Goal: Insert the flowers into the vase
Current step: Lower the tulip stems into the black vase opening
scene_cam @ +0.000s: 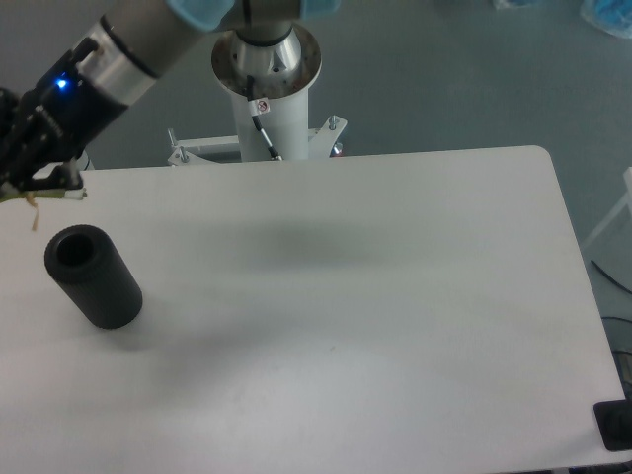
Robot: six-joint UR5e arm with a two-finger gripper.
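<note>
The black cylindrical vase (92, 276) stands on the white table (375, 296) near the left edge, its round mouth facing up. My gripper (35, 184) is at the far left edge of the view, above and behind the vase, partly cut off by the frame. It is shut on the flowers (27, 197), of which only a short green stem piece with a tan tip shows below the fingers. The red buds are out of view past the left edge.
The arm's white base column (269, 94) rises behind the table's far edge. A dark object (617, 425) sits on the table's corner at the bottom right. A white rounded thing (81, 158) peeks out behind the gripper.
</note>
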